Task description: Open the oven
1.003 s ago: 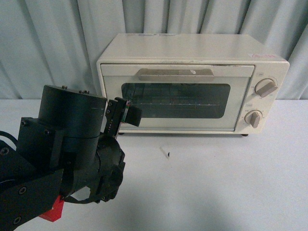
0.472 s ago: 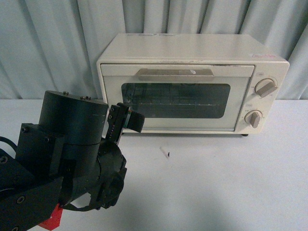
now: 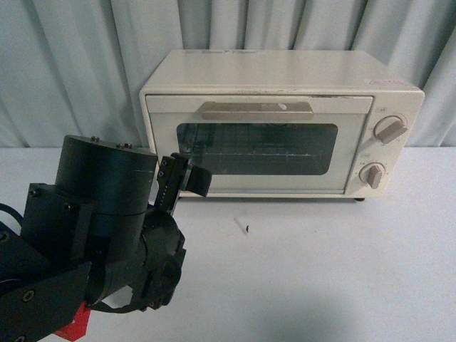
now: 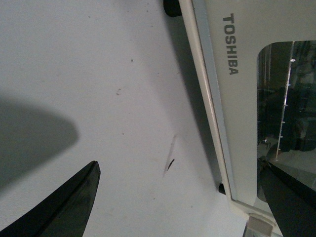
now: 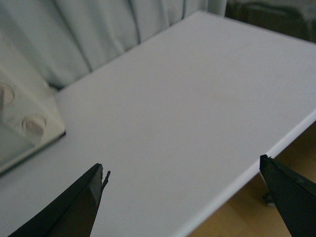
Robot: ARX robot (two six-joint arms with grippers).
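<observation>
The oven [image 3: 281,121] stands at the back of the white table [image 3: 320,278], against a grey curtain [image 3: 71,64], its front turned to the robot; the glass-windowed door [image 3: 256,148] is shut, with the flat bar handle [image 3: 256,110] lying along its upper edge and two round knobs [image 3: 390,129] on the panel beside it. The left gripper [image 3: 187,177] hangs low before the door's near lower corner, close to it but not touching, well below the handle; the left wrist view shows its dark fingers [image 4: 69,207] spread wide with only bare table and the door's lower rim between them, so it is agape and holds nothing. The right gripper [image 5: 180,165] is likewise spread and empty, out over the table beyond the knob side of the oven, near the table's edge; it does not appear in the front view. The step in hand is judged to be the approach to the handle; done well, the left gripper would rise to the bar, set a finger behind or over its middle, and draw outward and downward in an arc, since the door probably hinges at its base; a straight tug risks dragging so light a box across the table.
</observation>
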